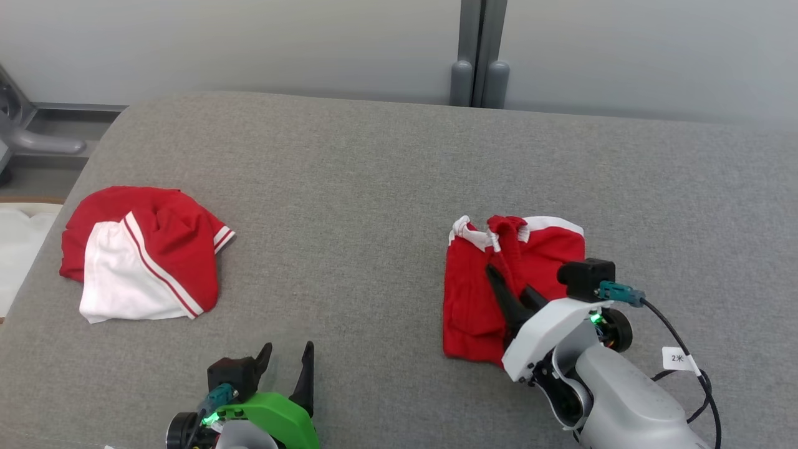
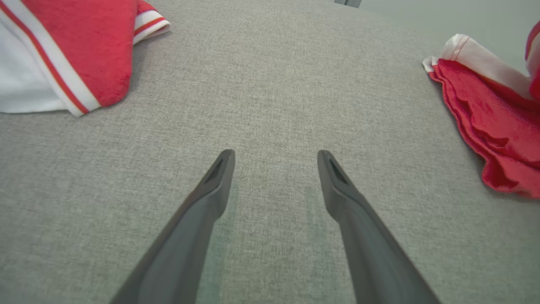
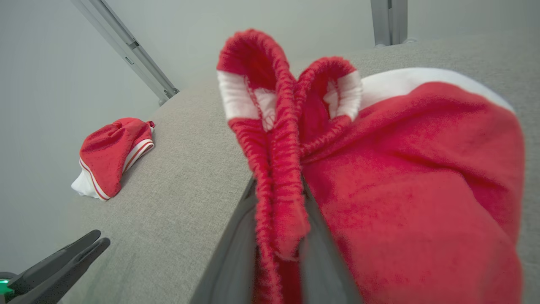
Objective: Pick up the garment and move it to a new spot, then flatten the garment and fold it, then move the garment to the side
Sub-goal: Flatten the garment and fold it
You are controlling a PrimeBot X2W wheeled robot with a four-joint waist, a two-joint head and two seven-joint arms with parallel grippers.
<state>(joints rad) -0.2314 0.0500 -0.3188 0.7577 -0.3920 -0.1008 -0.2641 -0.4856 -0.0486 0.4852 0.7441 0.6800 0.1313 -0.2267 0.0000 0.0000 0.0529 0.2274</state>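
The garment (image 1: 474, 299), red shorts with white trim, lies bunched on the right of the grey padded surface (image 1: 374, 174). My right gripper (image 1: 508, 282) is on top of it, its fingers pinched on a raised fold of the red elastic waistband (image 3: 278, 139). In the right wrist view the band runs between the two fingers (image 3: 234, 257), and the rest of the garment (image 3: 422, 190) bulges to the right. My left gripper (image 1: 288, 349) stands open and empty near the front edge, apart from both cloths; its fingertips (image 2: 276, 156) are over bare fabric, and the garment's edge (image 2: 485, 114) shows at far right.
A second red-and-white garment (image 1: 168, 243) lies crumpled at the left of the surface (image 2: 84, 50) (image 3: 112, 156). Bare grey fabric spans the middle between the two cloths. A grey wall with a vertical post (image 1: 479, 56) runs behind. The surface's left edge drops off near a white item (image 1: 19, 249).
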